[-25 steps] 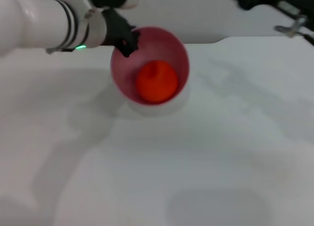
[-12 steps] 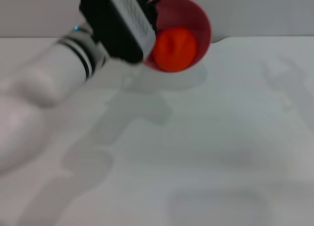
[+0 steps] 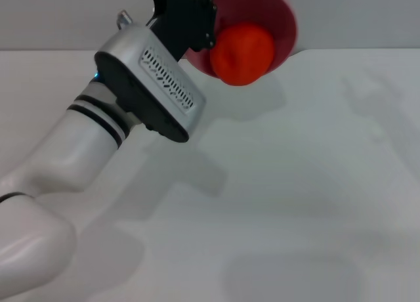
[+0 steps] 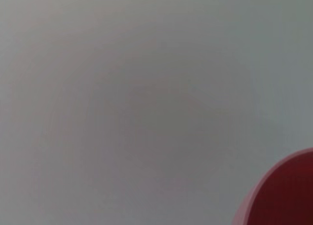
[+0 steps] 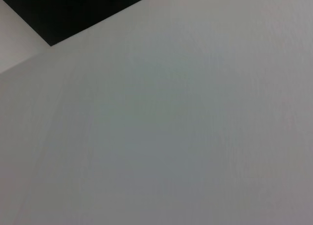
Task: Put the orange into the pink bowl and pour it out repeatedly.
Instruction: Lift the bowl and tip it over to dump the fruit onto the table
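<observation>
The pink bowl (image 3: 272,16) is lifted off the white table and tilted with its mouth toward me, at the top middle of the head view. The orange (image 3: 242,54) sits at the bowl's lower lip. My left gripper (image 3: 197,23) is shut on the bowl's left rim and holds it up. A piece of the pink bowl's rim (image 4: 281,195) shows in the left wrist view. My right gripper is not in view.
The white table (image 3: 295,197) stretches below the bowl, with the arm's shadow on it. The table's far edge (image 3: 367,49) runs across the top. The right wrist view shows bare table (image 5: 171,137) and a dark corner (image 5: 73,10).
My left arm has lifted the bowl up and to the right and tipped it further. The orange has rolled from the bowl's bottom to its lower lip.
</observation>
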Robot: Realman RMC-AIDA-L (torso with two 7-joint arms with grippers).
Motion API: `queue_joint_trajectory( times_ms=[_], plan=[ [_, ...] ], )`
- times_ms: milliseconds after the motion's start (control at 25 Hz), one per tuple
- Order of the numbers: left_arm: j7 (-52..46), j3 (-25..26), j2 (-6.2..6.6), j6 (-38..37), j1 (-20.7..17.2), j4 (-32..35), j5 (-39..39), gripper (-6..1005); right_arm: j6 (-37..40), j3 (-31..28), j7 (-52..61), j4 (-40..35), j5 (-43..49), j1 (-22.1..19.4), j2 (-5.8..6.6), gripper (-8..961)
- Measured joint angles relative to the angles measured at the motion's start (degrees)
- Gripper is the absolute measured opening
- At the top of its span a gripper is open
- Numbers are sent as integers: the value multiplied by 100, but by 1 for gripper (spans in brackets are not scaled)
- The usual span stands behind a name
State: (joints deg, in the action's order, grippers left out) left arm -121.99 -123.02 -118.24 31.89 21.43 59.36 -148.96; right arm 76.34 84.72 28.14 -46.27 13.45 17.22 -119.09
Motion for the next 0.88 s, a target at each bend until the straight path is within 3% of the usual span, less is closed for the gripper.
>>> queue_joint_trajectory(
  times_ms=[320, 520, 600, 880],
  plan=[
    [-2, -64, -4, 239, -71, -25, -1, 40, 25, 56, -1, 16, -55, 18, -12, 535],
    [-2, -171, -10, 701, -89, -137, -1, 40, 68, 81, 17, 26, -64, 18, -16, 535],
    [-2, -290, -13, 1318, -160, -239, 3, 40, 101, 82, 20, 34, -65, 18, -17, 535],
    [5, -360, -11, 1724, -277, -247, 7, 40, 150, 75, 24, 39, -71, 18, -12, 535]
  ],
)
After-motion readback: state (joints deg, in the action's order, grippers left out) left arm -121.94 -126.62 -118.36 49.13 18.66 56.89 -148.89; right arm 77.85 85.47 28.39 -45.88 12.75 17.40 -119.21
